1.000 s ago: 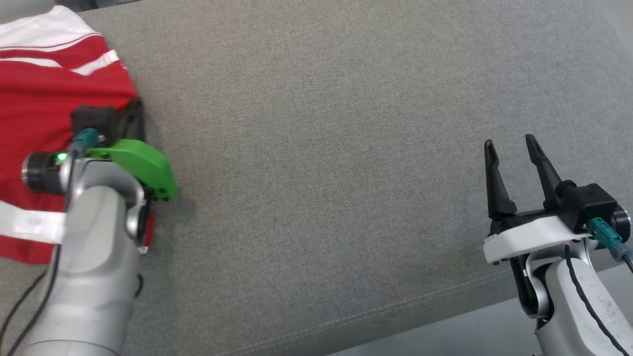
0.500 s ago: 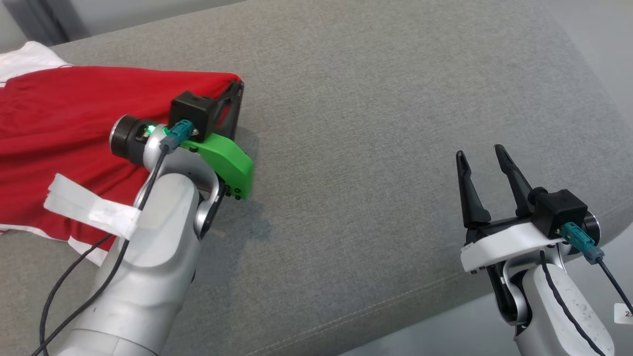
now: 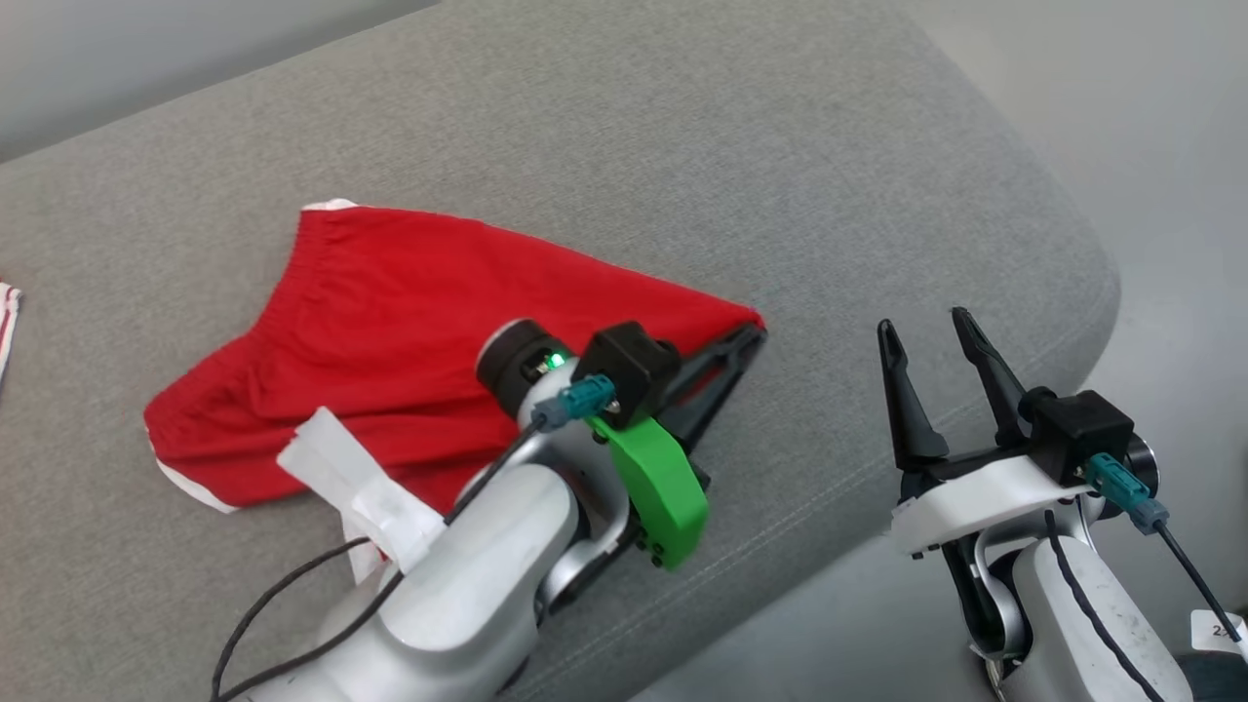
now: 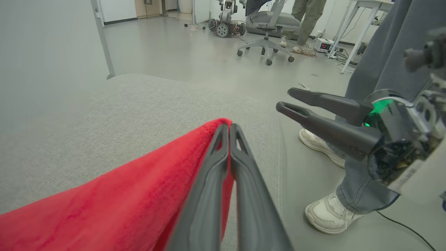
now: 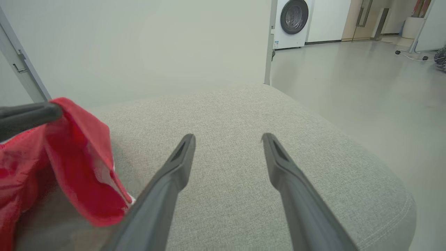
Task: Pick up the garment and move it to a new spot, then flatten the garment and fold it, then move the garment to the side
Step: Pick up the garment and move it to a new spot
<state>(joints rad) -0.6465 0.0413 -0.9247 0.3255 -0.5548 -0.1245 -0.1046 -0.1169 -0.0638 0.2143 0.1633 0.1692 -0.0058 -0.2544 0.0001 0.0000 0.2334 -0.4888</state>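
"Left wrist view first: how does the left claw stand?"

"Pressed together, its two dark fingers pinching one corner of the red shorts. The cloth runs back from the tips toward that view's lower left."

"And the right claw?"

"Spread wide, holding nothing. In the head view it points up beside the left one, apart from the cloth, with its tips over the near right part of the grey upholstered cushion."

"Where do the shorts lie?"

"On the cushion, left of centre in the head view. The pinched corner is drawn out to the right into a point. The gathered edge lies at the far left, and a white-trimmed hem rests on the fabric at the near left. In the right wrist view the held corner hangs in a fold, showing its white trim."

"Anything past the cushion?"

"A person's white sneakers and jeans stand on the floor just beyond its edge, with an office chair farther off. The right wrist view shows a washing machine by the far wall."
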